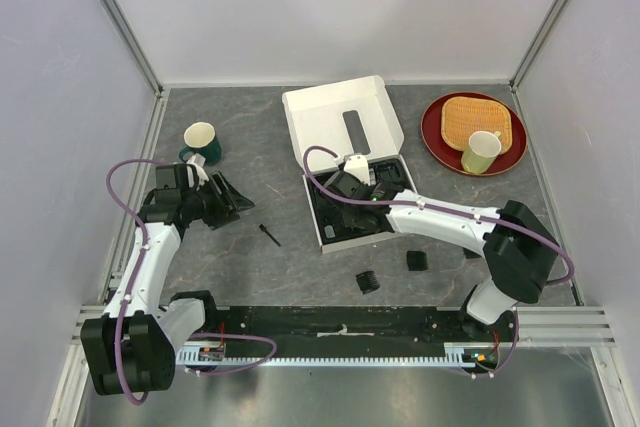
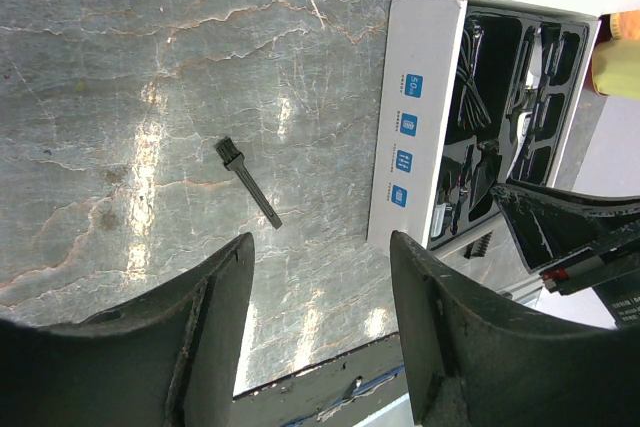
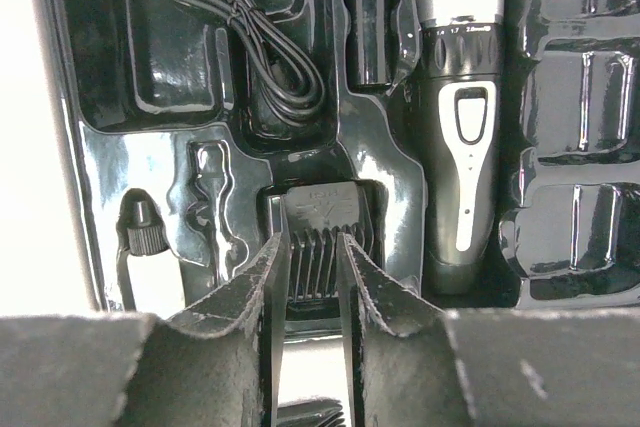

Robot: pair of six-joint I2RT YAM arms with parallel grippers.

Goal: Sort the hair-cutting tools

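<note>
My right gripper [image 1: 345, 187] hangs over the black tray [image 1: 345, 235] of the white box. In the right wrist view its fingers [image 3: 312, 242] stand a narrow gap apart, just above a comb guard [image 3: 318, 212] seated in a tray slot. The guard is wider than the gap. The clipper [image 3: 465, 147] and cord [image 3: 250, 37] lie in their slots. Three more guards [image 1: 368, 282] [image 1: 417, 260] and the thin brush [image 1: 268, 236] lie on the table. My left gripper [image 1: 232, 199] is open and empty at the left. The brush [image 2: 247, 183] lies ahead of it.
The box lid [image 1: 340, 112] stands open behind the tray. A green cup [image 1: 200, 139] stands behind my left gripper. A red plate [image 1: 435, 142] at the back right holds a woven mat and a pale cup [image 1: 481, 151]. A small capped bottle [image 3: 142, 227] sits in the tray.
</note>
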